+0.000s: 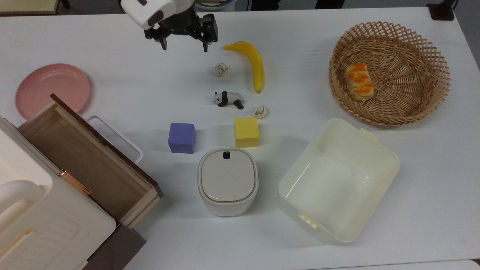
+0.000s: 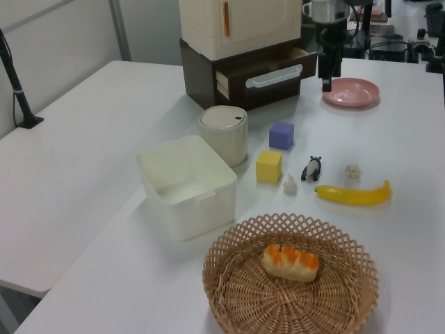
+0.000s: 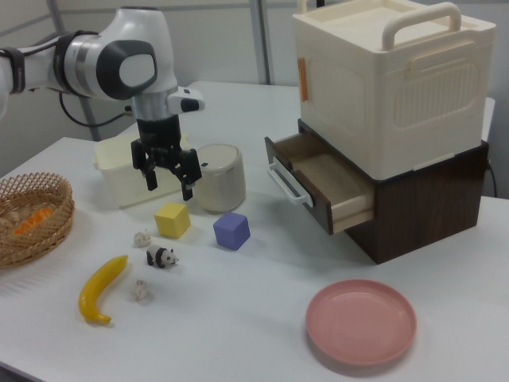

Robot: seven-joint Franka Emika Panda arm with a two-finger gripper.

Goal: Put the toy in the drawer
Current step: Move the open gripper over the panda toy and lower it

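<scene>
The toy is a small black-and-white panda (image 1: 228, 99) standing on the white table between a banana and a yellow cube; it also shows as the panda (image 2: 311, 168) and the panda (image 3: 161, 257). The drawer (image 1: 86, 161) of light wood is pulled open and holds nothing, with its white loop handle (image 1: 116, 135) facing the table; the same drawer (image 3: 318, 179) and drawer (image 2: 268, 69) sit in a dark brown cabinet. My gripper (image 1: 184, 48) hangs open in the air near the top view's upper edge, above and left of the panda, seen too as the gripper (image 3: 169, 188) and the gripper (image 2: 327, 85).
A banana (image 1: 252, 63), two beige knotted balls (image 1: 222, 69) (image 1: 260, 111), a yellow cube (image 1: 246, 132) and a purple cube (image 1: 182, 137) ring the panda. A lidded cream canister (image 1: 227, 181), a cream tub (image 1: 337, 180), a wicker basket (image 1: 390, 73) with bread and a pink plate (image 1: 52, 90) stand around.
</scene>
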